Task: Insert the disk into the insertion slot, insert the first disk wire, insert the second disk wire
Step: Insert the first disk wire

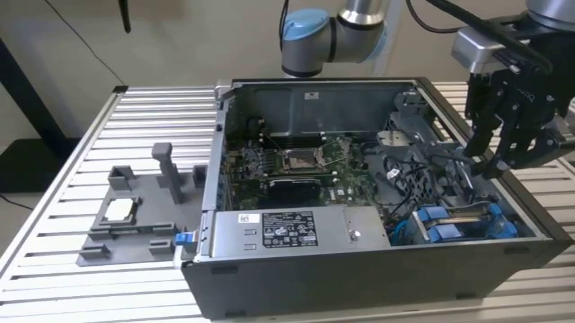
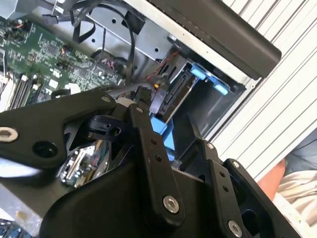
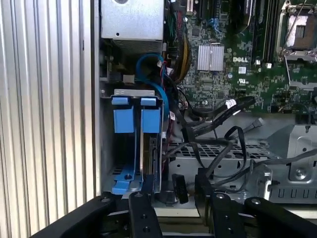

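Exterior view: open computer case [image 1: 378,202] lies on a slatted metal table [image 1: 153,128]. The hand [image 1: 489,165] hangs over the case's edge at the exterior view's right, above the insertion slot [image 1: 409,232], with its tips down by a loose black wire [image 1: 445,158]. The disk [image 1: 462,225] sits in that slot in its blue caddy, in the case corner just right of the silver power supply box [image 1: 287,232]. The motherboard [image 1: 306,165] is mid-case. A grey fixture [image 1: 134,215] stands on the table at the exterior view's left, right beside the case.

Second wrist view: black hand linkages fill the foreground. One finger [image 2: 148,144] ends just beside a black connector [image 2: 157,99] at the end of the disk [image 2: 176,94]. The disk stands on edge in the slot [image 2: 213,111], blue caddy tabs at its far end. Cannot tell if the finger touches the connector.

First wrist view: the two fingers [image 3: 143,208] are apart with a clear gap. The black connector [image 3: 171,191] lies in that gap, not clamped. The disk [image 3: 150,151] is on edge in the slot [image 3: 106,148], with a second blue caddy [image 3: 123,121] just beside it. A blue cable [image 3: 148,60] loops above the slot and black wires [image 3: 218,144] trail over the cage near the motherboard [image 3: 233,74].
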Controlling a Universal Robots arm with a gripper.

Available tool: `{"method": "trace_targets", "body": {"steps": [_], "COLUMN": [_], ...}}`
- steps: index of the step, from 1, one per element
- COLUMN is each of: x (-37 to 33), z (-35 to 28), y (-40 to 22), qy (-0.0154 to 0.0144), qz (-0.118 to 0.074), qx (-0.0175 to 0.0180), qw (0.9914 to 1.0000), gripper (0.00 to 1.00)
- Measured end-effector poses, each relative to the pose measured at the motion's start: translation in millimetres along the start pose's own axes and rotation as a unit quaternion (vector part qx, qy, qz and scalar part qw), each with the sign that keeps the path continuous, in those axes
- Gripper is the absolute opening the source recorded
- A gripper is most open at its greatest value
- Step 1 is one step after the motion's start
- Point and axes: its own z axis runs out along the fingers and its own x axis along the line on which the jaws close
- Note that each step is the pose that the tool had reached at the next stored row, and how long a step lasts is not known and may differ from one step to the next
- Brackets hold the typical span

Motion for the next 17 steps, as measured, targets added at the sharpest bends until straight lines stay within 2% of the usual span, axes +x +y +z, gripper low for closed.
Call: {"method": "trace_targets", "body": {"steps": [2, 6, 10, 17], "x": [-0.8, -2.8, -4.0, -4.0], "z": [2.1, 5.2, 7.0, 7.0], "y": [0.4, 0.7, 1.2, 1.2], "qy": [-0.0002, 0.0005, 0.0001, 0.0002], "qz": [-0.006, -0.019, -0.027, -0.027], "qx": [0.0049, 0.0099, 0.0108, 0.0108], "qw": [0.99997, 0.99977, 0.99959, 0.99959], "gripper": [0.47, 0.47, 0.47, 0.47]}}
